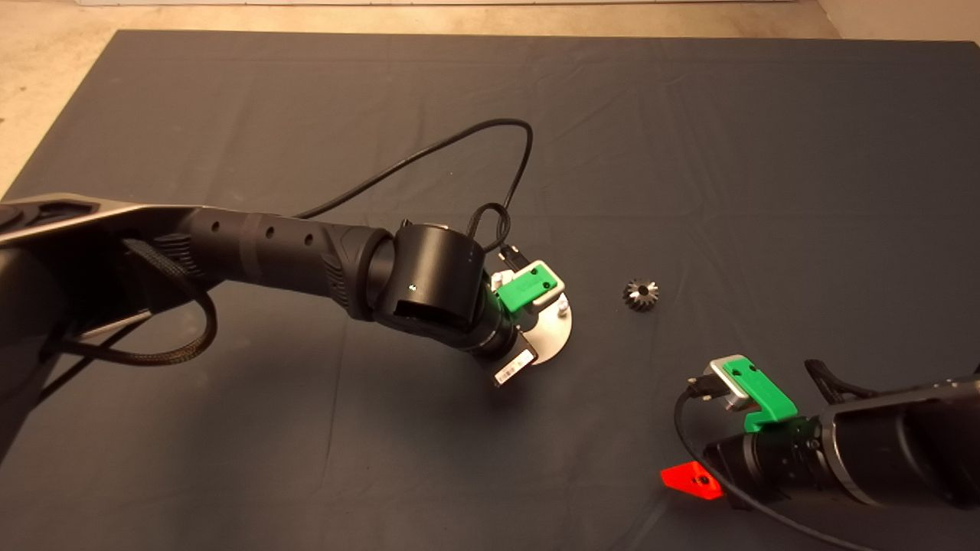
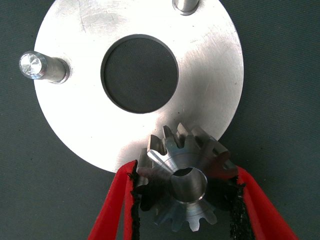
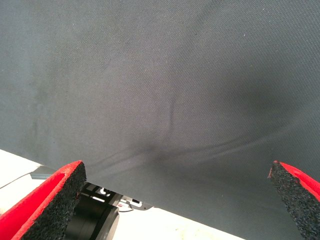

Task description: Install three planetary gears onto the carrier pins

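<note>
The left tool (image 2: 185, 200) is seen over the disc (image 1: 553, 340) near the middle of the mat (image 1: 689, 153), its arm reaching in from the left. In the left wrist view its two red fingers (image 2: 112, 205) are closed on a silvery gear (image 2: 186, 175), the black pads pressed against the teeth on both sides. The gear is held at the rim of the disc (image 2: 210, 75), partly over the plate and partly over the mat, and no pin is seen in its centre hole; whether the gear is fully seated cannot be told. Two pins are shown standing bare on the disc: one (image 2: 42, 67) near the rim beside the large central hole (image 2: 140, 72), and another (image 2: 186, 5) cut off at the picture's edge. A darker gear (image 1: 641, 294) is seen lying alone on the mat, to the right of the disc and apart from it. The right tool (image 3: 175, 200) is parked at the lower right of the head view, well apart from the disc; its fingers (image 3: 50, 195) are spread wide with nothing between them, and mat, a strip of floor and part of a black machine are shown beyond. A black cable (image 1: 459, 153) is looped above the left wrist.
</note>
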You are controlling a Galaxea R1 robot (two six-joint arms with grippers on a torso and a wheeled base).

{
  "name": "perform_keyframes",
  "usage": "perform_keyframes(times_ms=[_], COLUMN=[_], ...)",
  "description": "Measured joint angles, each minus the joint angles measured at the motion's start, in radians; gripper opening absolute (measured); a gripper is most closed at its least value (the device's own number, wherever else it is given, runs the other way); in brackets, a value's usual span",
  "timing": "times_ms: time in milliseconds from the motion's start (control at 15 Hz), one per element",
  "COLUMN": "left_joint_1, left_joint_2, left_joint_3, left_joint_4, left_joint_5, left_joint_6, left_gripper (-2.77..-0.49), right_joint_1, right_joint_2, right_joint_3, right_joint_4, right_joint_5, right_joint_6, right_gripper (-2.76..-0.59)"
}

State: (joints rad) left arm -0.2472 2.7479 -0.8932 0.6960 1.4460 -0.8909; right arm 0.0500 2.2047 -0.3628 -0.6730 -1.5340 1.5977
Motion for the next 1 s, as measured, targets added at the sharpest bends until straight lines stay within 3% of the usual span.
perform_keyframes(times_ms=[267, 467, 600, 1000], left_joint_1=[0.0, 0.001, 0.007, 0.017], left_joint_2=[-0.002, -0.003, -0.003, -0.005], left_joint_3=[0.0, 0.0, -0.007, -0.013], left_joint_4=[0.0, 0.0, 0.0, 0.0], left_joint_5=[-0.005, -0.033, -0.04, -0.043], left_joint_6=[0.0, 0.0, 0.0, 0.017], left_gripper=[-2.39, -2.39, -2.39, -2.4], right_joint_1=[0.0, 0.0, 0.0, 0.0], right_joint_2=[-0.003, -0.003, -0.003, -0.028], right_joint_3=[0.0, 0.0, 0.0, 0.0], right_joint_4=[0.0, 0.0, 0.0, 0.0], right_joint_5=[0.0, 0.0, 0.0, 0.0], right_joint_6=[0.0, -0.001, -0.001, -0.009], right_gripper=[-0.61, -0.61, -0.61, -0.6])
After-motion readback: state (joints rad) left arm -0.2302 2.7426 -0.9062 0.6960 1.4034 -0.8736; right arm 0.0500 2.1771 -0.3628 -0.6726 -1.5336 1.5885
